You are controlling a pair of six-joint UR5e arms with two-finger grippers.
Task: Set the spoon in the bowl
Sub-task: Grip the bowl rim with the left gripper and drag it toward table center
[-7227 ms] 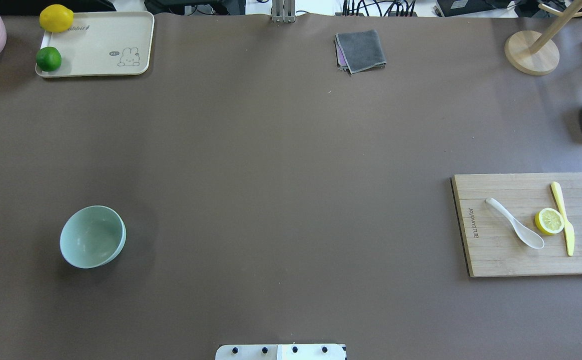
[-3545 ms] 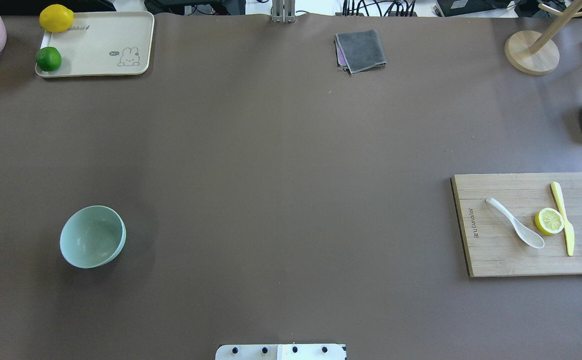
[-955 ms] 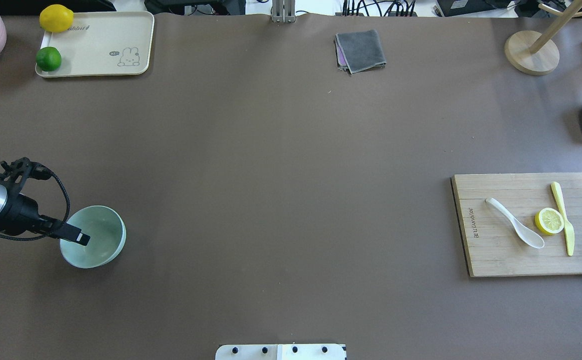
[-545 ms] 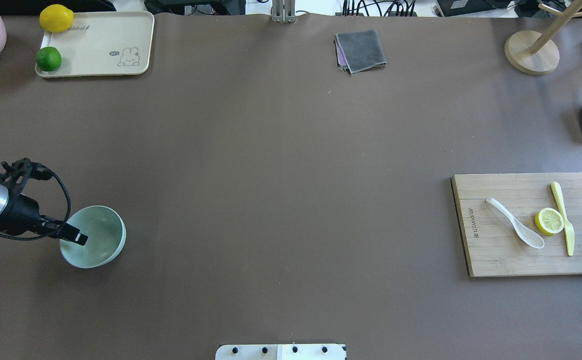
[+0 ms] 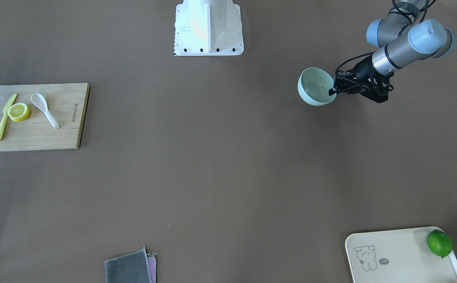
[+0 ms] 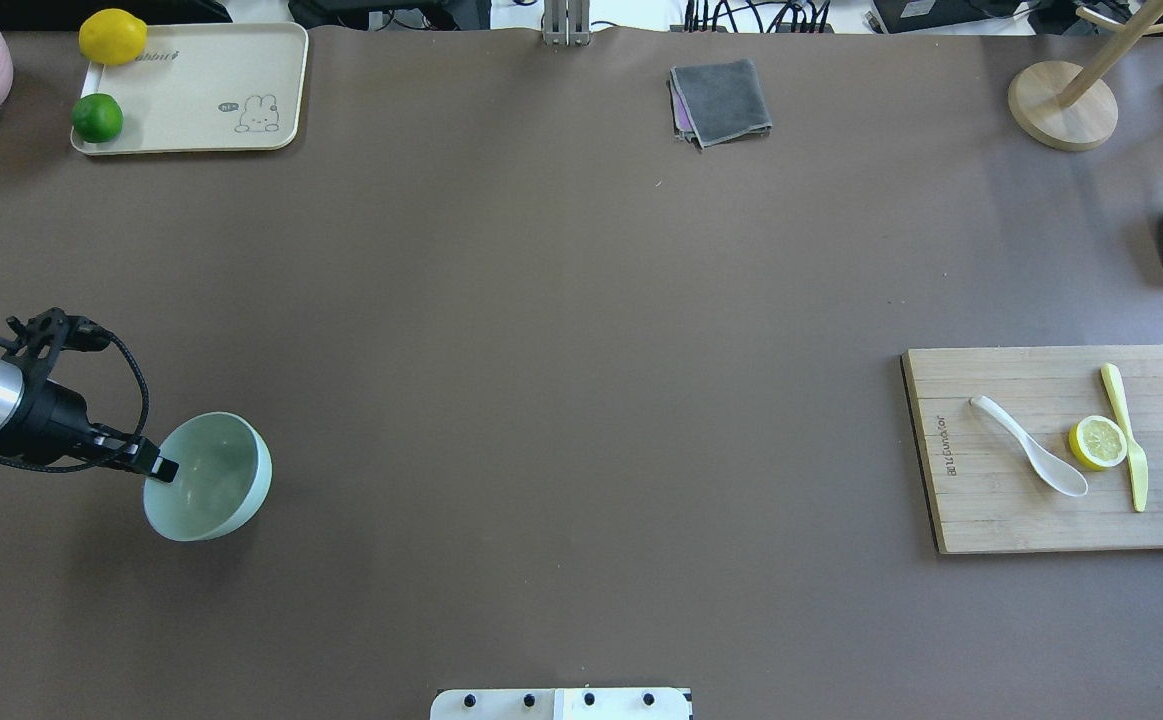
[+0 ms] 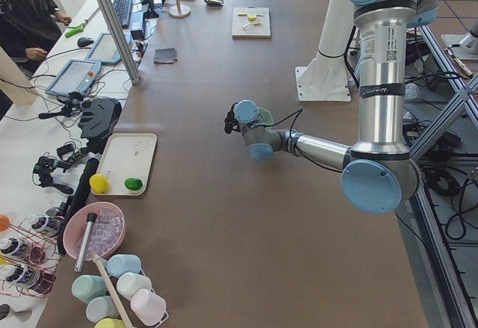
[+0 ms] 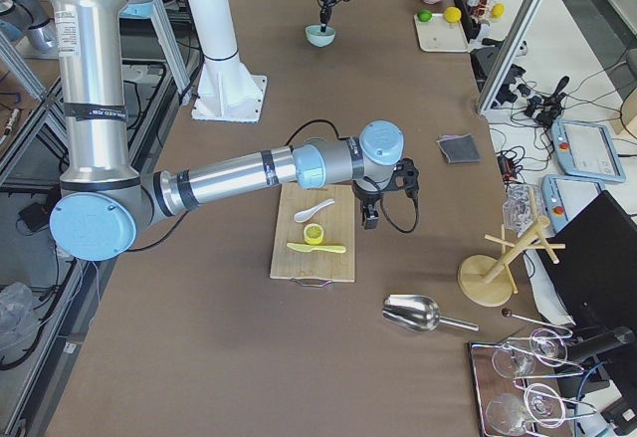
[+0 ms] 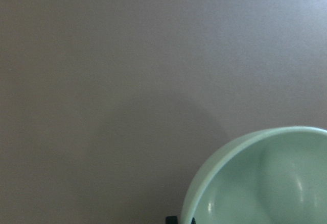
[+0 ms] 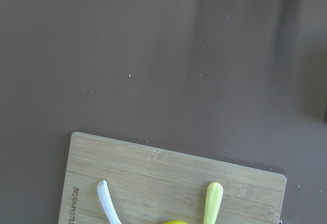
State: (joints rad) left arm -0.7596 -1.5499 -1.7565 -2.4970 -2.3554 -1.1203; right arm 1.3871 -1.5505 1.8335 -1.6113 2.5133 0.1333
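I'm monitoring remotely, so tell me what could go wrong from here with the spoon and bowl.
The left gripper holds the bowl only by its rim, so it might tip or slip. The spoon lies right beside the lemon slice, so grasping there could knock the slice.

Open counter (image 6: 581, 400) stretches from the bowl (image 6: 216, 490) to the cutting board (image 6: 1001, 520); there a lemon slice (image 6: 1098, 442) crowds the scoop of the spoon (image 6: 1031, 460) (knife (image 6: 1126, 435) just beyond).
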